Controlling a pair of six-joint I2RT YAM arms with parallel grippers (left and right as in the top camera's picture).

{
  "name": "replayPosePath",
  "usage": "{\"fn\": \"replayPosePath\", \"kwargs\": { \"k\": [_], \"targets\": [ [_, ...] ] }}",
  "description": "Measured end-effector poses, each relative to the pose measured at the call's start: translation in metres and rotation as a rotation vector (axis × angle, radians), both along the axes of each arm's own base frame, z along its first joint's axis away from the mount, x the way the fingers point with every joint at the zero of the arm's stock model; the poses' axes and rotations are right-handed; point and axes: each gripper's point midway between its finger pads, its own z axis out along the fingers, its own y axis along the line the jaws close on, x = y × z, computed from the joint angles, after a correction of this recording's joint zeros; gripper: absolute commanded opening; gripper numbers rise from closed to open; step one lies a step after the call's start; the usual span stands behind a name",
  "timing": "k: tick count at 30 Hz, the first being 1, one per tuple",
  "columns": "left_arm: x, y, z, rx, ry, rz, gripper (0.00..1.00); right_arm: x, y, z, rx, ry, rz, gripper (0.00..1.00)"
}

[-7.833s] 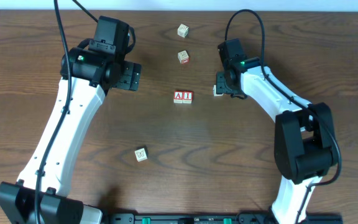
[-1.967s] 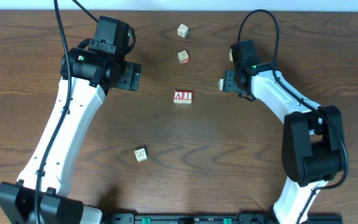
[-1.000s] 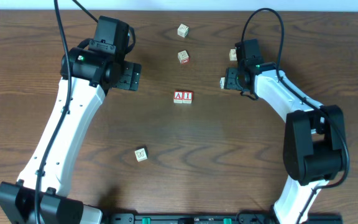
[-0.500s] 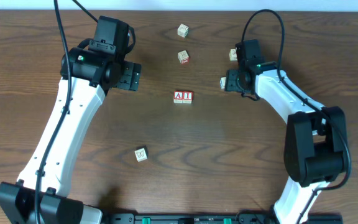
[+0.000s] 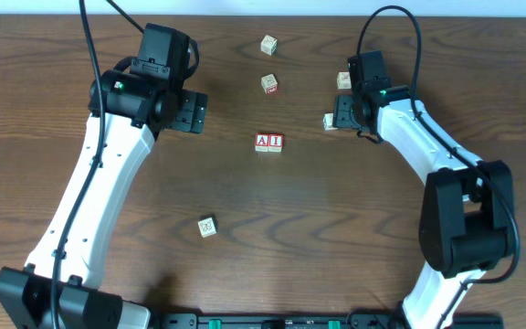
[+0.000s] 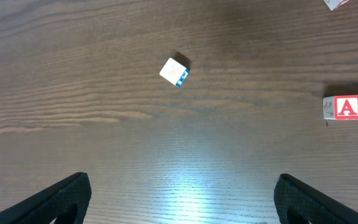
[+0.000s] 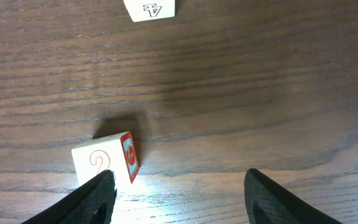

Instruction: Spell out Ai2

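**2 cube loose beside the right tool, A and I already paired**

The A (image 5: 263,142) and I (image 5: 275,142) cubes sit touching, side by side, near the middle of the surface (image 5: 336,238). The 2 cube (image 7: 104,163) lies apart from them, under the right arm, with its "2" face up and a red-edged face to one side. A further cube marked 4 (image 7: 149,9) lies beyond it.

The right tool (image 7: 179,177) hangs low over the surface with its jaws apart and nothing held. The 2 cube is at the inner edge of one finger (image 7: 95,196), not centred in the gap. The left tool (image 6: 182,179) is spread wide and empty, off to the side over bare wood.

The cube looks like a small wooden block, so probably light, rigid and hard to damage. Its painted faces may be smooth enough to twist or slide if pinched off-centre or on a corner. The best hold is on two opposite side faces, low and square, keeping the "2" face upward. The tool would first need to shift sideways to bring the cube between the fingers.
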Motion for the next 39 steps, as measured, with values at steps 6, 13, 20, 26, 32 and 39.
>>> {"fn": "replayPosePath", "kwargs": {
  "k": [6, 13, 20, 26, 32, 39],
  "targets": [
    [0.0, 0.0, 0.0, 0.0, 0.0, 0.0, 0.95, 0.002, 0.001, 0.001, 0.001, -0.011, 0.003, 0.7],
    [0.0, 0.0, 0.0, 0.0, 0.0, 0.0, 0.95, 0.007, 0.002, -0.001, -0.001, -0.023, 0.014, 0.71],
    [0.0, 0.0, 0.0, 0.0, 0.0, 0.0, 0.95, 0.004, -0.002, -0.006, -0.012, -0.002, 0.022, 0.72],
    [0.0, 0.0, 0.0, 0.0, 0.0, 0.0, 0.96, 0.002, -0.002, -0.02, -0.018, 0.029, 0.025, 0.73],
    [0.0, 0.0, 0.0, 0.0, 0.0, 0.0, 0.95, 0.009, -0.003, -0.021, -0.02, 0.012, 0.022, 0.73],
    [0.0, 0.0, 0.0, 0.0, 0.0, 0.0, 0.96, 0.016, -0.028, -0.035, -0.084, 0.02, -0.016, 0.75]
  ]
}}
